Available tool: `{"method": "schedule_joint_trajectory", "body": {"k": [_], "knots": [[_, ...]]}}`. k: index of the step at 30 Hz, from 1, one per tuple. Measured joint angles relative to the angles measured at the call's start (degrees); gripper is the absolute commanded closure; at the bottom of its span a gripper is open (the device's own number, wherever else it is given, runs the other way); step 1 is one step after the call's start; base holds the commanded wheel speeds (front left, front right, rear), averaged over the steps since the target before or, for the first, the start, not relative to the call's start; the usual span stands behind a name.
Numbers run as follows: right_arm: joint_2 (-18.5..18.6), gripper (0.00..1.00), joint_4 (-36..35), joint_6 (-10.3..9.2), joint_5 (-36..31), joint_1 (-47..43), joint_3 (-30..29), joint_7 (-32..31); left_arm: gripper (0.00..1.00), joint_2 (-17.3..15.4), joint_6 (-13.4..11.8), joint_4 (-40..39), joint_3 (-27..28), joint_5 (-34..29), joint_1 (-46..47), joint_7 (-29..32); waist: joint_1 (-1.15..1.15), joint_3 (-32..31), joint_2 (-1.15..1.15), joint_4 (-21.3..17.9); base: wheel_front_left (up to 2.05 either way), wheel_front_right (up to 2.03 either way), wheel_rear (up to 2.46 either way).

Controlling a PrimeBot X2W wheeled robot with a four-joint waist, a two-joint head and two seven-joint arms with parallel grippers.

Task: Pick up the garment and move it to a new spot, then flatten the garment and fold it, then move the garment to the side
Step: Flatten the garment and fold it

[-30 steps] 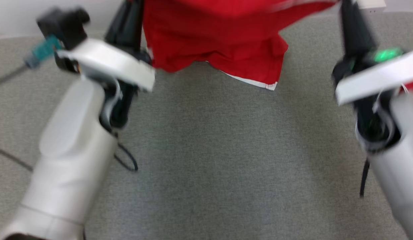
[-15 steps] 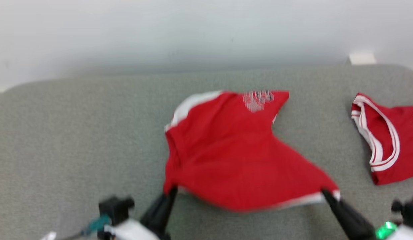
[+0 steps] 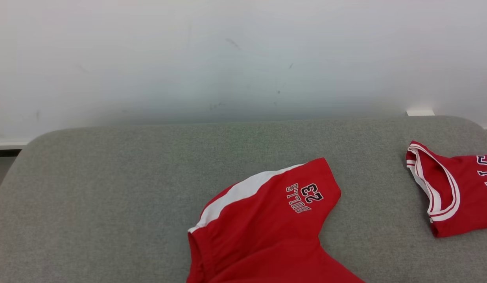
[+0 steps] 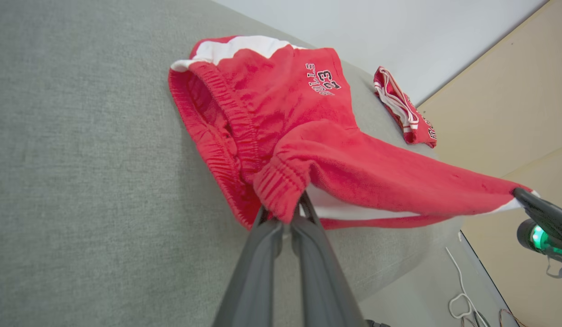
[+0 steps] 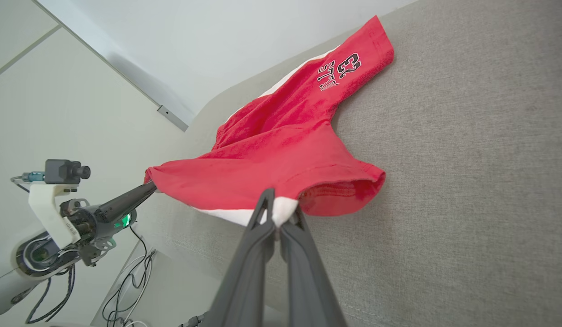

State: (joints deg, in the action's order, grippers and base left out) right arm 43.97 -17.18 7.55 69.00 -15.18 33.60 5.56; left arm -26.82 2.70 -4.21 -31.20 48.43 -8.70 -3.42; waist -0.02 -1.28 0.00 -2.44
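In the head view, a grey fabric counter (image 3: 109, 188) with rounded far corners runs back to a white wall (image 3: 227, 59). The red shorts (image 3: 267, 232), printed 23, lie at lower centre and run off the bottom edge. A second red garment (image 3: 452, 192) lies well apart at the right edge. Open fabric spreads across the left of the frame. Against the frame 0.5 s ago the whole picture has shifted: the camera has tilted up, so more wall shows and the shorts sit lower.

In the left wrist view, the left hand (image 4: 285, 220) has its fingers pressed together on the elastic waistband at the counter's near edge. The right hand (image 4: 519, 193) meets the cloth at the right edge. Cables (image 4: 462, 299) lie on the floor below.

In the right wrist view, the right hand (image 5: 276, 218) pinches the white-striped corner. The left hand (image 5: 149, 185) pinches the other corner. The shorts stretch between them, with 1 leg resting on the counter.
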Motion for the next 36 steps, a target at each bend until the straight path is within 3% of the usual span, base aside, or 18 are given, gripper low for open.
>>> {"method": "schedule_joint_trajectory", "body": {"k": [7, 14, 23, 30, 36], "knots": [[2.9, 1.0, -4.9, 0.0, 2.7, -4.1, -4.9, -1.5, 1.0, -3.2, -2.6, -8.3, 1.7, 3.9, -4.8, 3.4, 0.0, -0.6, 0.0, 0.5, 0.0, 0.0, 0.0], [3.9, 1.0, -6.3, 0.0, 4.4, -1.1, -9.2, -5.4, 1.0, -2.5, -2.7, -12.7, 3.7, 10.3, -3.5, 6.0, 0.01, -0.6, 0.0, 1.5, 0.0, 0.0, 0.0], [0.5, 1.0, 2.6, -0.01, 5.2, 15.3, -11.1, -14.0, 1.0, 3.4, -3.6, -7.2, 3.2, 16.2, 9.7, 12.8, 0.02, 2.9, 0.0, 3.5, 0.0, 0.0, 0.0], [-5.7, 1.0, 13.8, -0.01, 1.8, 32.0, -8.6, -19.2, 1.0, 8.2, -5.4, 1.9, 1.6, 12.9, 22.3, 14.4, 0.03, 9.5, 0.0, 5.5, 0.0, 0.0, 0.0], [-9.1, 1.0, 24.0, -0.01, -1.9, 43.8, -6.3, -21.4, 1.0, 12.9, -7.4, 11.0, 2.0, 9.6, 31.4, 11.5, 0.04, 15.4, 0.0, 7.5, 0.0, 0.0, 0.0]]}}
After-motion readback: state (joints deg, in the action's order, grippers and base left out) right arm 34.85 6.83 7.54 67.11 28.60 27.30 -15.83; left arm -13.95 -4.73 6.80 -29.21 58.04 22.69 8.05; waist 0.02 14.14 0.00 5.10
